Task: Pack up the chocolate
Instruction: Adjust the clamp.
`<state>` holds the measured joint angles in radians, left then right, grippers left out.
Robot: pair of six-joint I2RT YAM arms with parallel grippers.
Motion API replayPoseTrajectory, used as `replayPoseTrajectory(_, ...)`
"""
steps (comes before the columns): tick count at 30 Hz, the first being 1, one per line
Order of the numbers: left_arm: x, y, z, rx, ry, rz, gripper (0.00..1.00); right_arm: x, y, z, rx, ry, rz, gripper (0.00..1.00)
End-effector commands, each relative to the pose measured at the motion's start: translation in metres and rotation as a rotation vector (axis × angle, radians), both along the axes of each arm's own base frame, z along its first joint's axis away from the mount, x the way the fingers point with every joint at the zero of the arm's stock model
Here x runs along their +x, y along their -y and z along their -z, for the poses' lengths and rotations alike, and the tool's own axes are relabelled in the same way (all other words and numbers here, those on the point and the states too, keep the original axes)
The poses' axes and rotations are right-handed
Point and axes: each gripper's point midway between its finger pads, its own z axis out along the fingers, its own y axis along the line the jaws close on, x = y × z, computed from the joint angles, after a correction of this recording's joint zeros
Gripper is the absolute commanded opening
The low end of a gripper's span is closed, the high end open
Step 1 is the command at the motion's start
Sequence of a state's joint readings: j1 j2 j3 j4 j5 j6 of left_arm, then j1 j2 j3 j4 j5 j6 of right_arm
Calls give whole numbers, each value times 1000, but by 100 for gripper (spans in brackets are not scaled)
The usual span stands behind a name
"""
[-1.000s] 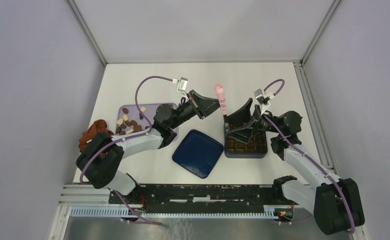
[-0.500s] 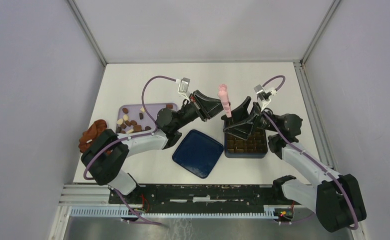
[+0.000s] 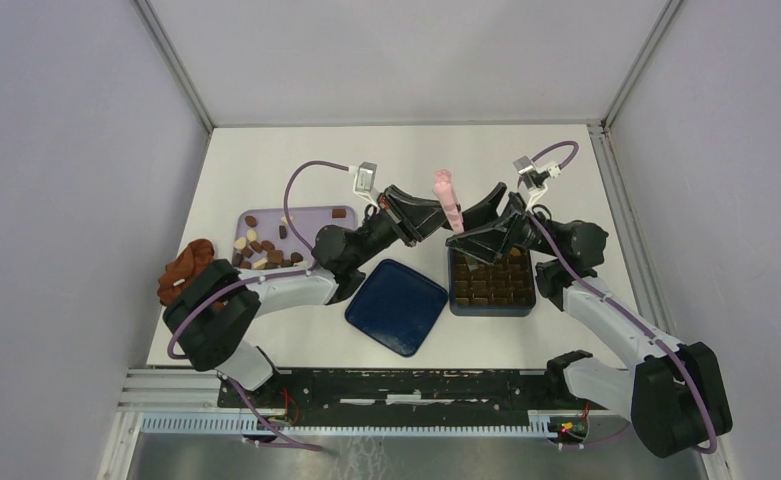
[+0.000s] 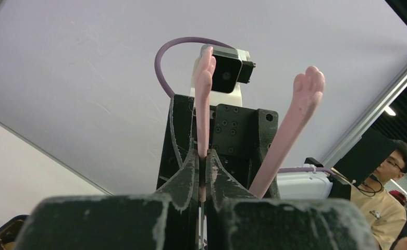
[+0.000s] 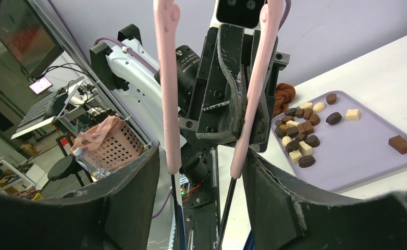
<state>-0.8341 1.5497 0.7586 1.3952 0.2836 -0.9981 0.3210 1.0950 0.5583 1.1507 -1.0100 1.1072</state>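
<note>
White table [image 3: 266, 160], grey walls. Chocolate [image 3: 256, 250]: loose on lilac tray [image 3: 308, 214], left of frame. Left gripper [image 4: 203, 177]: clamped on one tongs [image 3: 448, 200] arm, presenting them. Right gripper [image 5: 198, 161]: wide, straddling both arms, likely for handover.

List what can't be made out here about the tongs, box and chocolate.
- Tongs: handle end; left wrist view, behind the left gripper and its fingers.
- Right gripper: right wrist view, touching the tongs or not is unclear.
- Box: top view, far cells under the right gripper; fill too small.
- Chocolate: top view, pieces too small to count.
</note>
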Motion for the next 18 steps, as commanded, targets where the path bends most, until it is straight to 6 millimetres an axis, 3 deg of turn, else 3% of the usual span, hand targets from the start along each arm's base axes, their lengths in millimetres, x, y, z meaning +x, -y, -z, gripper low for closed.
replayPoseTrajectory(1, -4, -12, -25, -91, 47, -55, 2, 3, -1, -17, 22, 39, 24, 62)
replayPoseTrajectory(18, -5, -20, -22, -128, 19, -120, 2, 2, -2, -13, 8, 71, 16, 59)
